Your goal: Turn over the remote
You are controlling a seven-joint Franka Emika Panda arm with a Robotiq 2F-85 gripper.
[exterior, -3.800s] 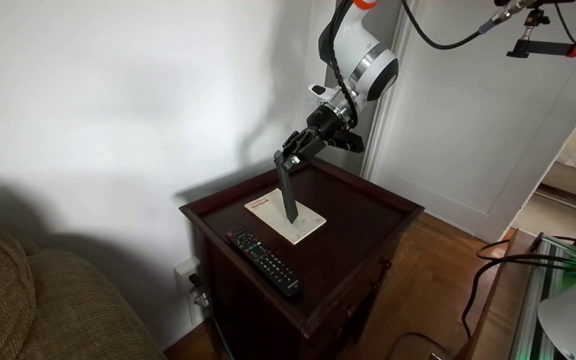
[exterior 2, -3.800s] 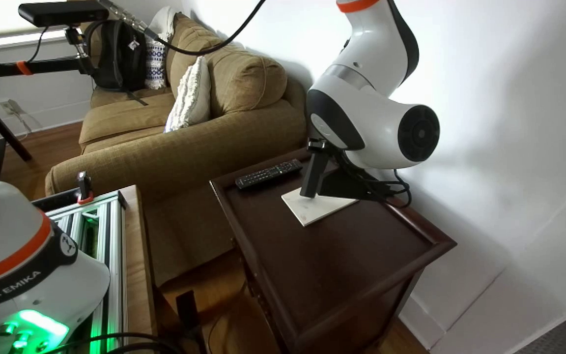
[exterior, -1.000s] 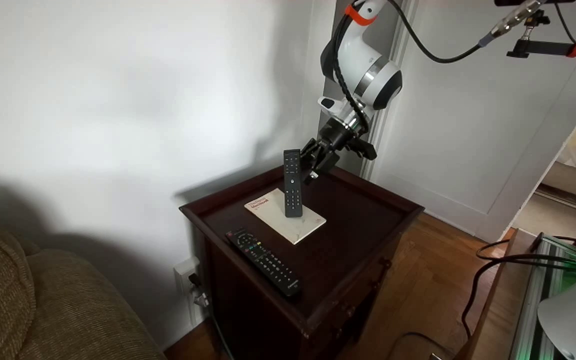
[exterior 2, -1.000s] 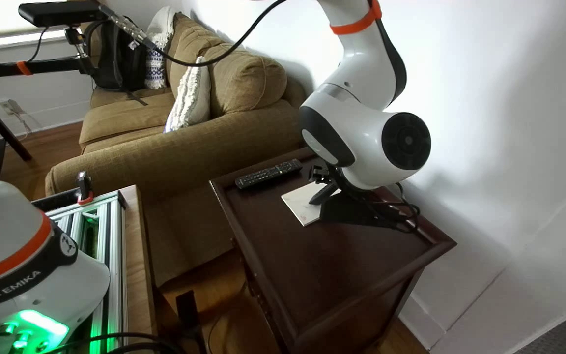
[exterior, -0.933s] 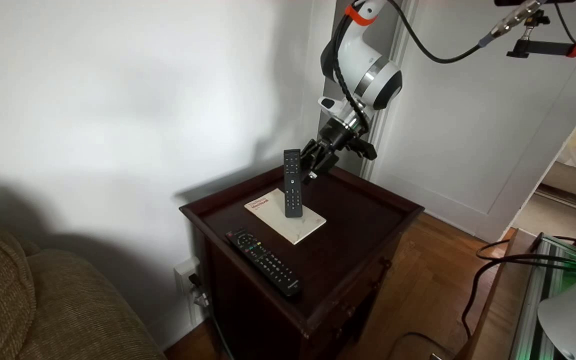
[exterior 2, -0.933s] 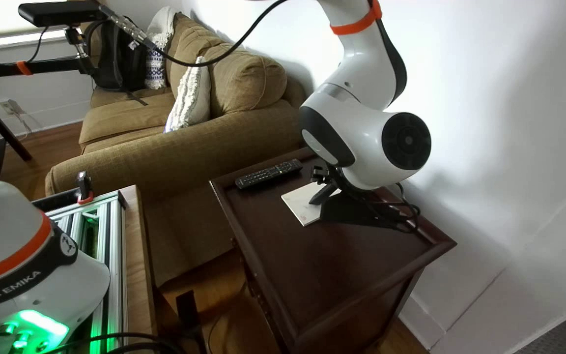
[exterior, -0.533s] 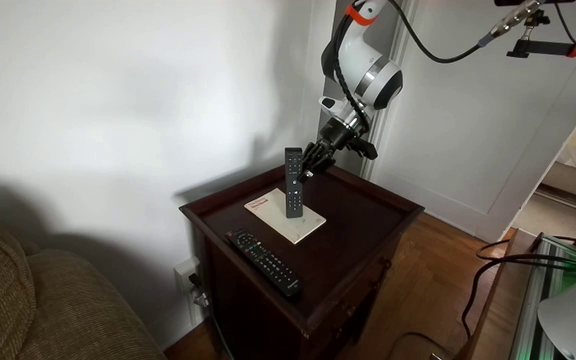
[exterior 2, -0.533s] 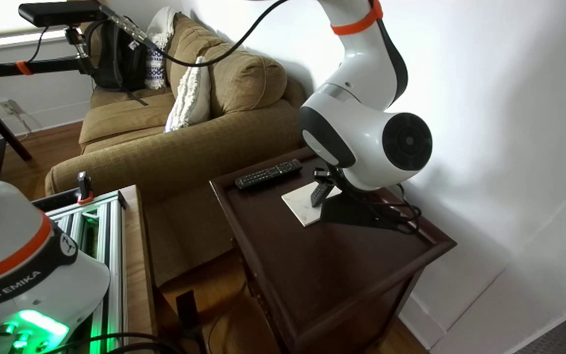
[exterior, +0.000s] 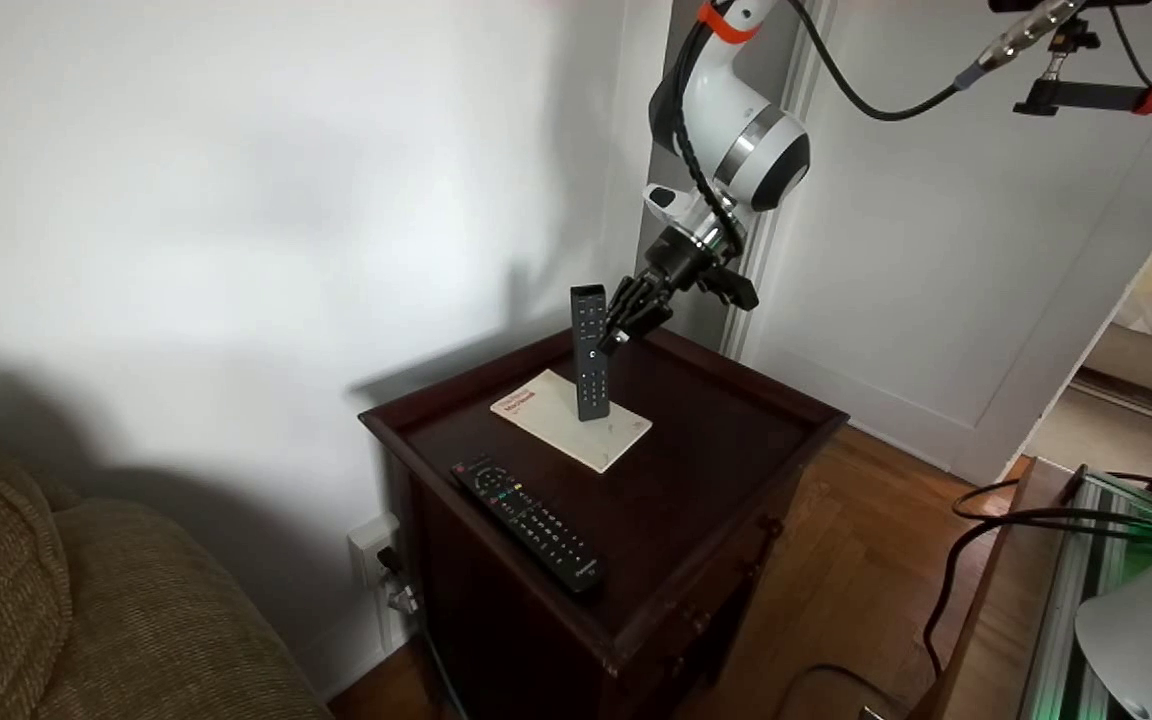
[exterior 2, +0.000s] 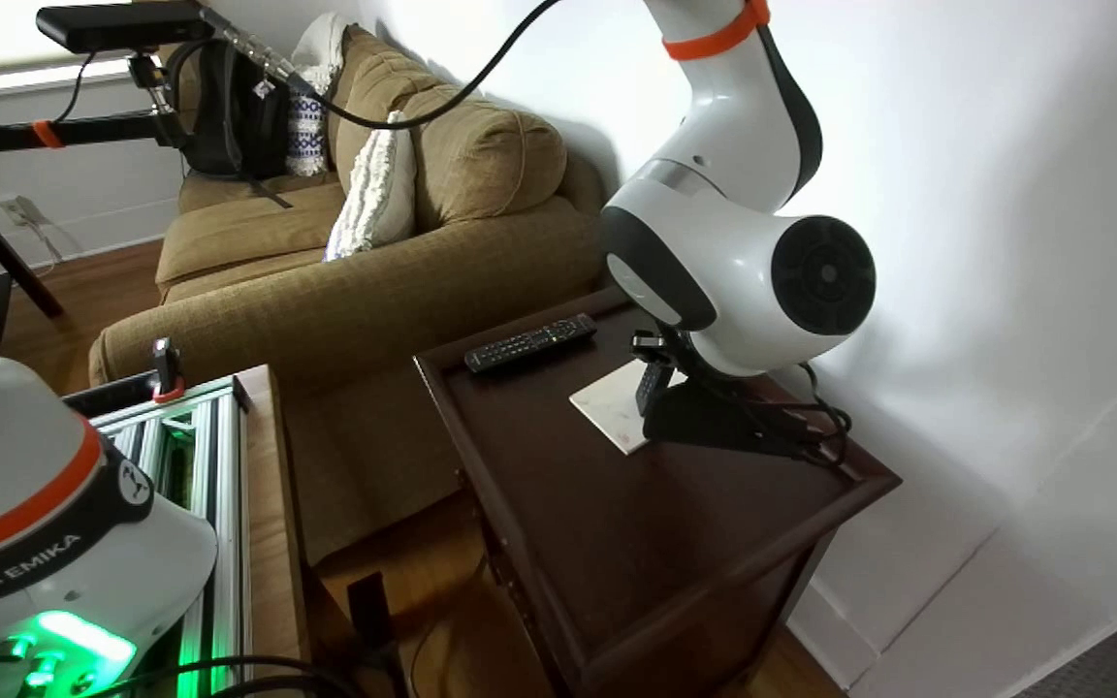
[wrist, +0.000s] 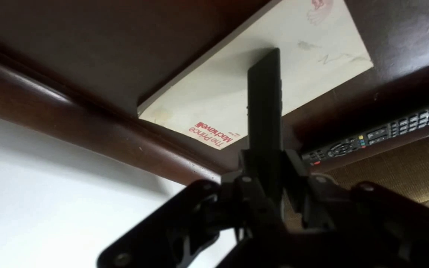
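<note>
Clasps the short, slim, dark grey-black bar-shaped remote (exterior: 590,352) by a long edge in the black two-fingered gripper (wrist: 268,162), with more length below the grip than above. Stands it nearly upright, with the lower end apparently on the thin cream paper booklet (exterior: 544,420). Looks roughly halfway turned; probably wants tipping past vertical, then laying flat. Shows the button face (exterior: 591,385) plainly in an exterior view, but only a dark strip (wrist: 263,108) in the wrist view.

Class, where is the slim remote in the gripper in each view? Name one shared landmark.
In an exterior view: slim remote, near centre.
In an exterior view: slim remote, right of centre, partly hidden.
Wrist view: slim remote, just right of centre.
Shared landmark: pale booklet.
</note>
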